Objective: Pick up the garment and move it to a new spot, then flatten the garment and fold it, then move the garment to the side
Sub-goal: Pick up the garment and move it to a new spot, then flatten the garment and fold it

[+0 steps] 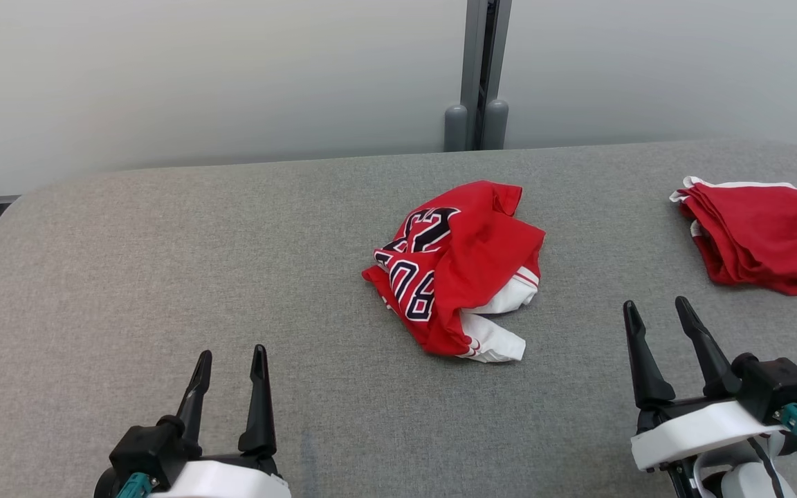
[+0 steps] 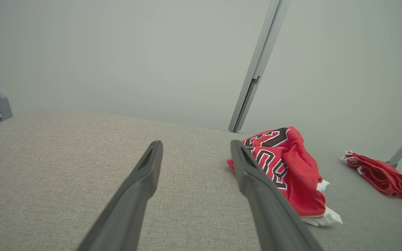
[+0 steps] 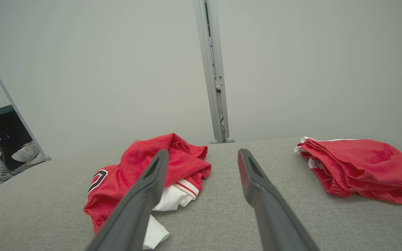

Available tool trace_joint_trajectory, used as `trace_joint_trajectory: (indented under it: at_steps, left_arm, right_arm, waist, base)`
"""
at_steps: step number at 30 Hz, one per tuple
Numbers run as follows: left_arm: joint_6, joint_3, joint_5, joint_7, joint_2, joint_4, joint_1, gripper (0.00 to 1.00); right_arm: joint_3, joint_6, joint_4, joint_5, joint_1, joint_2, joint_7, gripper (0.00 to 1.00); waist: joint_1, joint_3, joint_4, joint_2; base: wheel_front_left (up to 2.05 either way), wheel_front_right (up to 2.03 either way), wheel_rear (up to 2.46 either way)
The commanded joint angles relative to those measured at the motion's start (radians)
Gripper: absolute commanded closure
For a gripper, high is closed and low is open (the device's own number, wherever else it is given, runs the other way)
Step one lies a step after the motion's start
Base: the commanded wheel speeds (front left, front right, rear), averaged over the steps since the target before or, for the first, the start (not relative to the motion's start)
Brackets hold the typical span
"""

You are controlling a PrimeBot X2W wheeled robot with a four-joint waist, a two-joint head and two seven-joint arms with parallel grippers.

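Observation:
The garment [image 1: 459, 270] is a crumpled red jersey with dark numerals and white trim, lying in a heap at the middle of the grey padded table [image 1: 163, 277]. It also lies to the right in the left wrist view [image 2: 284, 167] and at the left in the right wrist view [image 3: 145, 170]. My left gripper [image 1: 231, 356] hovers open near the front left, well short of the heap. My right gripper [image 1: 654, 308] stands open to the heap's right, nothing between its fingers. Both pairs of dark fingers [image 2: 141, 181] [image 3: 257, 181] are spread apart above bare cloth.
A folded stack of red garments [image 1: 762, 232] with white edging rests at the table's far right [image 3: 365, 169]. A pale wall with a grey post [image 1: 478, 76] runs behind the table. Left of the heap the grey surface stretches wide.

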Motion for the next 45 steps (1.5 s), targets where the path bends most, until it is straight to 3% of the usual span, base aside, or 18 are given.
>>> trace_joint_trajectory:
  at_steps: [1,20,25,30,41,42,45]
  left_arm:
    - [-0.005,0.008,0.008,-0.002,0.004,0.003,0.011,0.0]
    - [-0.033,0.019,0.027,-0.002,-0.018,0.027,0.019,0.0]
    - [-0.038,0.015,0.034,-0.002,-0.021,0.026,0.005,0.0]
    - [-0.045,0.013,0.037,-0.002,-0.024,0.022,-0.017,0.0]
    - [-0.048,0.012,0.032,-0.002,-0.034,0.022,-0.043,0.0]
    - [-0.049,0.012,0.031,-0.002,-0.034,0.021,-0.045,0.0]
    - [-0.046,0.01,0.027,-0.002,-0.036,0.018,-0.045,0.0]
  right_arm:
    - [-0.003,0.0,0.004,-0.003,-0.004,-0.005,-0.003,0.0]
    - [0.026,0.0,0.02,-0.006,0.013,-0.005,0.019,0.0]
    - [0.104,0.0,0.053,-0.007,-0.011,-0.005,0.049,0.0]
    - [0.224,0.0,0.127,0.018,-0.054,-0.006,0.067,0.0]
    - [0.245,0.0,0.395,-0.084,-0.216,-0.006,0.066,0.0]
    - [0.242,0.0,0.419,-0.093,-0.23,-0.006,0.069,0.55]
    - [0.24,0.0,0.466,-0.085,-0.273,-0.005,0.055,1.0]
  waist:
    - [0.0,-0.001,0.001,0.0]
    - [0.0,-0.008,0.036,0.0]
    - [0.0,0.012,0.069,0.0]
    - [0.0,0.045,0.12,0.0]
    - [0.0,0.09,0.248,0.0]
    - [0.0,0.092,0.258,0.0]
    - [0.0,0.099,0.286,0.0]
  base:
    - [0.0,0.0,0.0]
    - [0.0,0.0,0.0]
    - [0.0,0.0,0.0]
    - [0.0,0.0,0.0]
    - [0.0,0.0,0.0]
    - [0.0,0.0,0.0]
    - [0.0,0.0,0.0]
